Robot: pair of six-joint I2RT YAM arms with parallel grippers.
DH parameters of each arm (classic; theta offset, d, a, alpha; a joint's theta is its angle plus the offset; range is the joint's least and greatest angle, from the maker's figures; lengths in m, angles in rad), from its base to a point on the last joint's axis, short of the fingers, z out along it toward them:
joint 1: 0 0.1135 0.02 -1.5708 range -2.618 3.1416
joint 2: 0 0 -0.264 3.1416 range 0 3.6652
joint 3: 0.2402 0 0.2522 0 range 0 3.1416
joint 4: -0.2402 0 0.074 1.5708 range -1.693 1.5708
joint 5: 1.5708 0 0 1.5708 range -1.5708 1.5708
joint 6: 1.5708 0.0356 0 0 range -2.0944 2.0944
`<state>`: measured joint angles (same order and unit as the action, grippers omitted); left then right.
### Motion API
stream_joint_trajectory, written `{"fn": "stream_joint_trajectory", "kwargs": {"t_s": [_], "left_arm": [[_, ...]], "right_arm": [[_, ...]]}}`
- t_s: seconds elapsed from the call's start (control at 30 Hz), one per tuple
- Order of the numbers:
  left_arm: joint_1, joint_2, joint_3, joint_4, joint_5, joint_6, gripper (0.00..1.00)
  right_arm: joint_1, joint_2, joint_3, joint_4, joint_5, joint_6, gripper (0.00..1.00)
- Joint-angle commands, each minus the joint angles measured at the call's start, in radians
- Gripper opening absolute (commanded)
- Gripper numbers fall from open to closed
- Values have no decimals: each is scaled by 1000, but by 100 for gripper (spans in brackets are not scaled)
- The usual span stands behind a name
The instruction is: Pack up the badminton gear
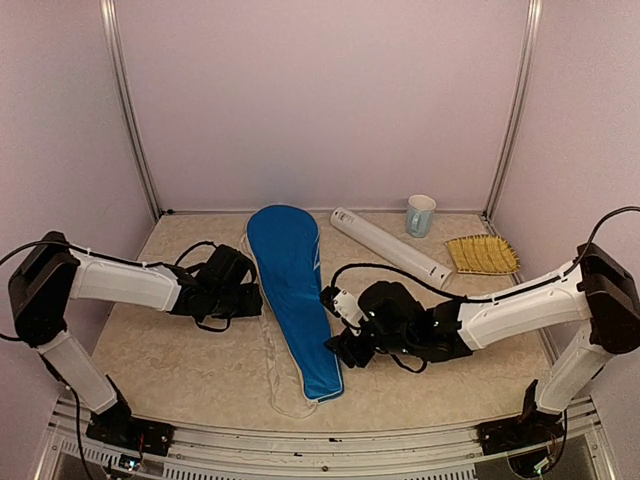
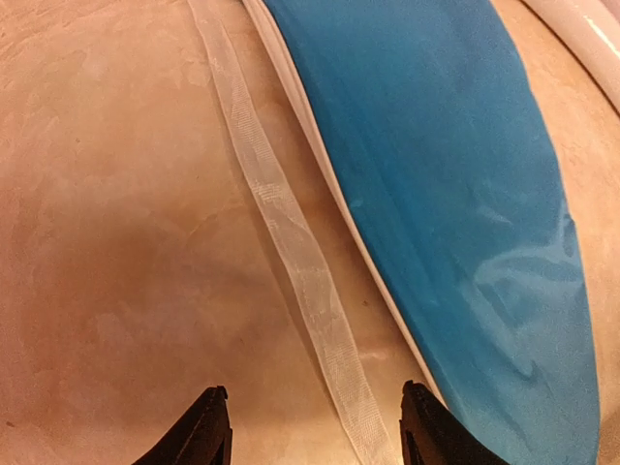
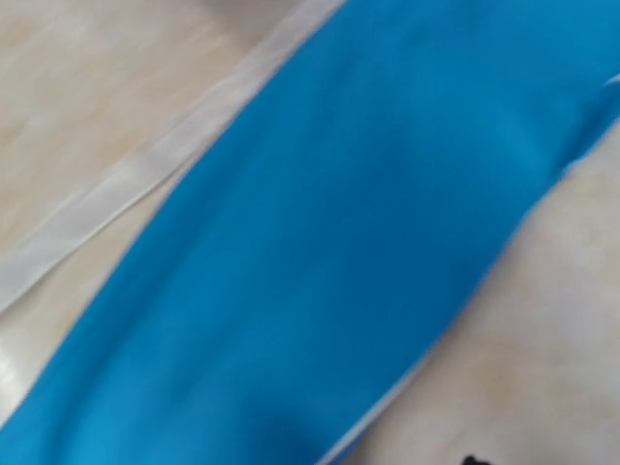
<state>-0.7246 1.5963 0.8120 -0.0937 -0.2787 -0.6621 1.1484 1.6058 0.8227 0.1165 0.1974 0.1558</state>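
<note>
**Left jaws:** apart and holding nothing. Both black fingertips (image 2: 205,431) show in the left wrist view, low over the bench (image 2: 116,242).

**Right jaws:** apart. The right wrist view is blurred and shows only a little of them, and from above they are hard to make out.

**Item 1, blue cover** (image 1: 290,285): lies flat between the two sets of jaws. Its long piped edge is just beside the left jaws and its narrow end just beside the right jaws.

**Item 2, white strap** (image 2: 291,252): lies on the bench and runs between the left fingertips, alongside the cover's edge.

**Item 3, white tube** (image 1: 388,245): lies at a slant beyond the right jaws, apart from them.

**Item 4, rackets and shuttlecocks:** none in view. I judge they may be inside the cover and the tube, but I cannot confirm it.

**Not gear:** mug (image 1: 421,215) and woven basket, beyond the tube and well apart from both sets of jaws.

**Hazards:**
- If I close the left jaws here, they would catch the strap alone. A lift would then drag or swing the cover, and the loose strap could snag an arm.
- The cover fabric looks slick, so a shallow pinch at its edge may slip.
- If the right jaws press down on the cover, they could bend whatever lies inside.
- A careless sweep beyond the right jaws could roll the tube into the mug.
</note>
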Motion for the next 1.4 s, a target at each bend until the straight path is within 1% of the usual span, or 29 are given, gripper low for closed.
{"fn": "stream_joint_trajectory", "kwargs": {"t_s": [0.0,0.13,0.23,0.27,0.37,0.4,0.43,0.53,0.63,0.7,0.77,0.87,0.93,1.0,1.1,1.2,1.3,1.37], "left_arm": [[10,147,108,-66,-70,38,55],[13,269,172,-77,-33,57,51],[18,340,200,-86,-34,63,49],[25,361,207,-91,-27,66,43],[55,377,199,-96,13,73,10],[66,358,185,-85,35,76,2],[76,326,167,-71,50,78,0],[95,178,132,-36,99,106,0],[98,34,146,-32,128,151,0],[94,-63,172,-28,154,177,0],[86,-137,208,-18,196,193,0],[51,-193,281,-23,233,216,0],[23,-196,335,-37,249,232,0],[17,-188,377,-32,299,227,0],[14,-155,432,-9,316,237,0],[36,-85,506,3,346,247,0],[74,32,601,9,401,248,0],[83,111,659,16,409,257,0]], "right_arm": [[-69,1,46,-3,-29,37,65],[-134,34,67,-13,-47,52,65],[-185,65,83,-10,-70,70,64],[-200,79,92,-6,-84,75,64],[-246,146,153,-20,-123,90,61],[-252,177,180,-32,-124,91,60],[-257,213,210,-48,-153,88,58],[-259,334,293,-83,-180,80,53],[-258,422,354,-89,-216,81,48],[-256,466,387,-92,-242,80,43],[-254,500,421,-89,-271,73,41],[-241,542,477,-85,-330,61,39],[-230,566,517,-81,-369,56,38],[-216,581,550,-57,-433,45,37],[-208,588,590,-16,-527,69,37],[-203,574,575,68,-626,113,38],[-205,564,563,78,-645,126,39],[-214,553,531,100,-656,133,41]]}}
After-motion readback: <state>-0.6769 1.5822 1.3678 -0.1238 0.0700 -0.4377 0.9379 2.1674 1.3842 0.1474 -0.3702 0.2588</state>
